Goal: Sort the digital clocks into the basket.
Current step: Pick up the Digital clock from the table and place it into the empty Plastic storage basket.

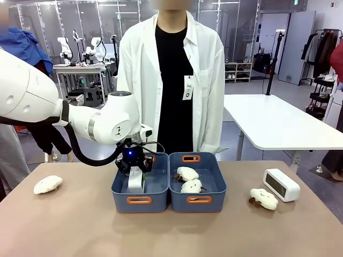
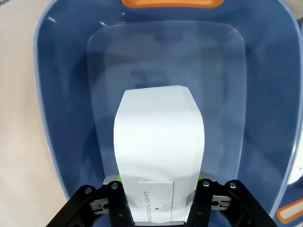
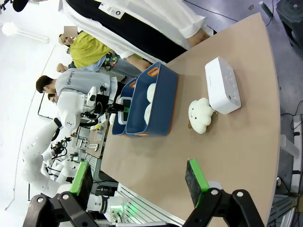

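My left gripper (image 1: 135,170) is shut on a white digital clock (image 1: 136,182) and holds it upright inside the left blue-grey basket (image 1: 121,197). In the left wrist view the clock (image 2: 158,142) fills the space between my fingers (image 2: 117,198), with the basket wall (image 2: 61,94) all around it. I cannot tell if it touches the floor of the basket. A second digital clock (image 1: 281,184) lies on the table at the right, also seen as the white box (image 3: 222,85). My right gripper (image 3: 139,182) hovers open above the table's near right part, holding nothing.
The twin bin (image 1: 214,201) beside the basket holds two cream plush toys (image 1: 188,179). Another plush (image 1: 263,198) lies next to the second clock, and one (image 1: 48,184) at the far left. A person in a white shirt (image 1: 203,75) stands behind the bins.
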Controlling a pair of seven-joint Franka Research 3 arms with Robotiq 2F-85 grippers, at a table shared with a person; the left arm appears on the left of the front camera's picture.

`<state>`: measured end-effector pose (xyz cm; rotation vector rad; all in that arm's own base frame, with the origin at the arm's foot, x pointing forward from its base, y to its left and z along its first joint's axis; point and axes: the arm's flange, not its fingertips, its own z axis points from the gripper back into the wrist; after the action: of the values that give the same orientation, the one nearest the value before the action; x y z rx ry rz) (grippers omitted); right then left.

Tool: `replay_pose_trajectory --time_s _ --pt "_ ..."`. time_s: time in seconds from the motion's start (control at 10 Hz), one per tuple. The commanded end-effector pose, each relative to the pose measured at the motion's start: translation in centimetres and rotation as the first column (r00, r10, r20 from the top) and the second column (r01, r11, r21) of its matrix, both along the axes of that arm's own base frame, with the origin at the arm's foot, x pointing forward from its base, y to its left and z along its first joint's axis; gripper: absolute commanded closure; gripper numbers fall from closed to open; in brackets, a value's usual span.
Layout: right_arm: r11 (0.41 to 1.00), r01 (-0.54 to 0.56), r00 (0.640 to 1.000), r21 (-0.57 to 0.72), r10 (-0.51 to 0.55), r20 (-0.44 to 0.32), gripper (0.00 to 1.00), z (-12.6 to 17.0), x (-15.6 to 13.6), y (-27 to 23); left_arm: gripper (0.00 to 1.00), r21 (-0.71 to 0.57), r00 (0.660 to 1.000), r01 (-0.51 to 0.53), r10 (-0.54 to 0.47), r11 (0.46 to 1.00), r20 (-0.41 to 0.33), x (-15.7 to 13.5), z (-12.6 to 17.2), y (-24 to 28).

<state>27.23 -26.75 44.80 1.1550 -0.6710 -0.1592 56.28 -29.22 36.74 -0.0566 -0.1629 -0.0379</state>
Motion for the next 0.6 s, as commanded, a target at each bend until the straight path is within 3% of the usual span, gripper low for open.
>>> replay_pose_trajectory --time_s 0.0,0.1,0.2,0.3,0.5 --pt "1.0 0.002 1.0 0.006 -0.003 0.024 0.0 0.3 -0.2 0.0 0.5 0.028 1.0 -0.014 0.013 1.0 0.027 -0.2 0.7 0.0" --pt "1.0 0.002 1.0 0.006 -0.003 0.024 0.0 0.3 -0.2 0.0 0.28 0.04 0.999 -0.014 0.013 0.999 0.029 -0.2 1.0 -0.1" --pt "1.0 0.002 1.0 0.006 -0.003 0.024 0.0 0.3 -0.2 0.0 0.18 0.043 0.999 -0.015 0.013 0.999 0.033 -0.3 1.3 0.0" --pt "1.0 0.002 1.0 0.006 -0.003 0.024 0.0 0.3 -0.2 0.0 0.0 0.042 0.999 -0.018 0.017 0.999 0.032 -0.2 1.5 0.1" --pt "1.0 0.002 1.0 0.006 -0.003 0.024 0.0 0.3 -0.2 0.0 0.0 0.036 0.999 -0.023 0.022 0.999 0.037 -0.3 2.3 0.3"
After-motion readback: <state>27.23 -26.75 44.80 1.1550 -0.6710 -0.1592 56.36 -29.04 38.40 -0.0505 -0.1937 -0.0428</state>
